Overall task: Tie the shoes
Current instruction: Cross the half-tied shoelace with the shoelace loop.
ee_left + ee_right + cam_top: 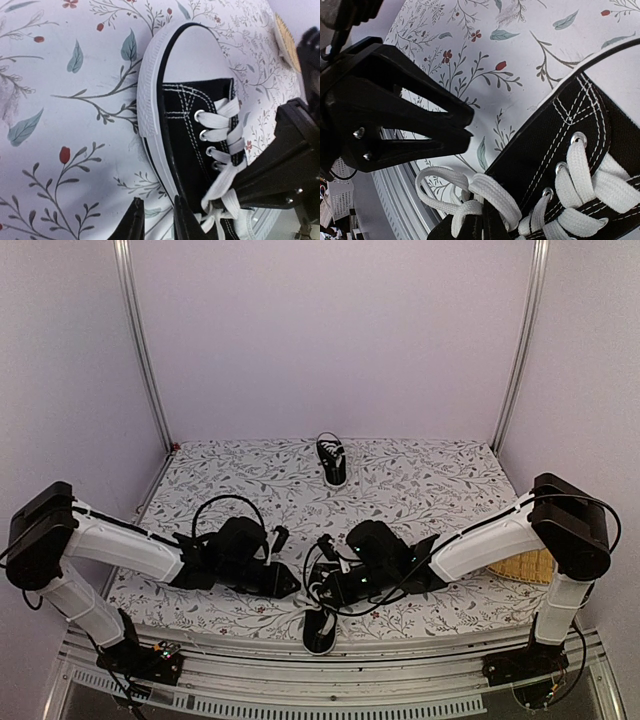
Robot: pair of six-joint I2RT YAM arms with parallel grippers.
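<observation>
From above, one shoe (320,632) lies lengthwise, near-to-far, at the near edge of the tabletop (430,480) between both arms, its front hidden beneath them; the other shoe (332,461) sits far back. On the left arm (130,545), the wrist camera shows jaws slightly spread, empty, just beside the shoe. On the right arm (480,540), the camera shows jaws pressed together, pinching the lace (492,195).

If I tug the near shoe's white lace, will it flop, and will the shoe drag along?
The white lace likely flops: its loops sag in soft curves. Flat and woven, it probably grips well. The near shoe is low canvas, probably light, so it may slide.
</observation>
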